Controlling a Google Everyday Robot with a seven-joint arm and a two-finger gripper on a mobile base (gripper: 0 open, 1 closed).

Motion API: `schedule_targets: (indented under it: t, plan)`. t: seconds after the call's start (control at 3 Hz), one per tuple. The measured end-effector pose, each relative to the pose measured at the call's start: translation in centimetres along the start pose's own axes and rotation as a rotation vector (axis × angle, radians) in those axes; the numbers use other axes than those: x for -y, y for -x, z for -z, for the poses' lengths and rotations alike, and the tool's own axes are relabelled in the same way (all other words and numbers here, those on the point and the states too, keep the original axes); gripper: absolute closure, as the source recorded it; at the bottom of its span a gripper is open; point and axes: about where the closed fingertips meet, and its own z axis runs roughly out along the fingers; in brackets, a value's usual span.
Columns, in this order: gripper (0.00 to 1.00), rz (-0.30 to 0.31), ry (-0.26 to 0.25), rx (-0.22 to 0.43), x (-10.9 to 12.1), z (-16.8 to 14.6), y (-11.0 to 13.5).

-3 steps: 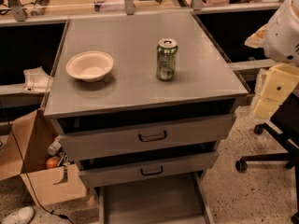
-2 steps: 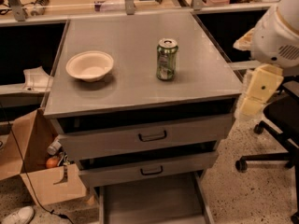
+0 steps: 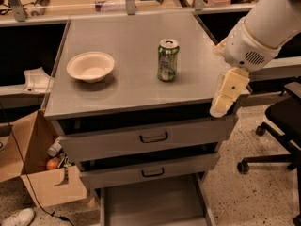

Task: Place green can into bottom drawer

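Almost none of the job is done yet. The green can [image 3: 168, 60] stands upright on the cabinet top [image 3: 127, 93], about the middle and a little to the right, with the cream bowl [image 3: 91, 66] well apart on its left. Nothing is holding the can. The bottom drawer [image 3: 150, 204] is already pulled out at the near foot of the cabinet, its flat grey floor showing, so that part is ready. I have yet to reach the can, take hold of it, carry it down past the two upper drawers and set it in the tray.

My gripper [image 3: 228, 95] hangs at the near right corner of the cabinet top, pointing down and to the left, well right of the can and not touching it. From this side I cannot tell whether it is open or closed.

Compared with a second ago, my arm has swung in from the right, off beyond the cabinet's edge, to over that corner. The can, bowl and drawers sit as they did.
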Motion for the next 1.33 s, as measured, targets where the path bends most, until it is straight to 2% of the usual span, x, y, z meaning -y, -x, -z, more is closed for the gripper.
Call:
schedule_targets:
  t: [0.33, 1.0, 1.33]
  plan:
    - [0.00, -0.003, 0.002, 0.028, 0.5, -1.0, 0.7]
    - [0.00, 0.040, -0.035, 0.111, 6.4, -3.4, 4.5]
    - [0.00, 0.041, -0.041, 0.128, 7.4, -3.7, 4.8]
